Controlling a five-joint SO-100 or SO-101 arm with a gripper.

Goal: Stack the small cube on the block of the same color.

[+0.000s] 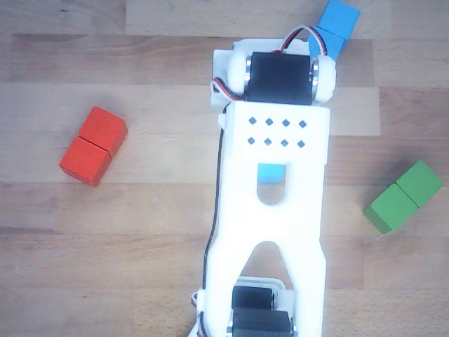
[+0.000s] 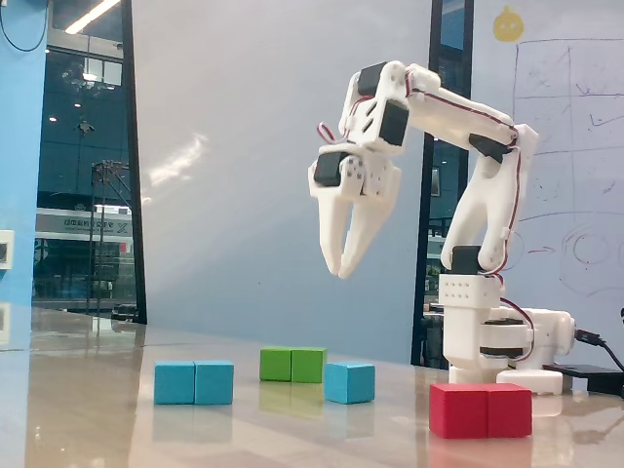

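Jaws of the white two-finger gripper [image 2: 340, 270] stand nearly together, holding nothing, high above the small light-blue plain cube [image 2: 349, 382]. That cube sits on the glossy wooden table [image 2: 88, 409], just right of the green oblong block [image 2: 292, 365]; the other view shows only a sliver of it [image 1: 271, 173] through the arm. One blue oblong seamed block [image 2: 194, 382] lies left of the green one, one red oblong block [image 2: 481, 409] right.
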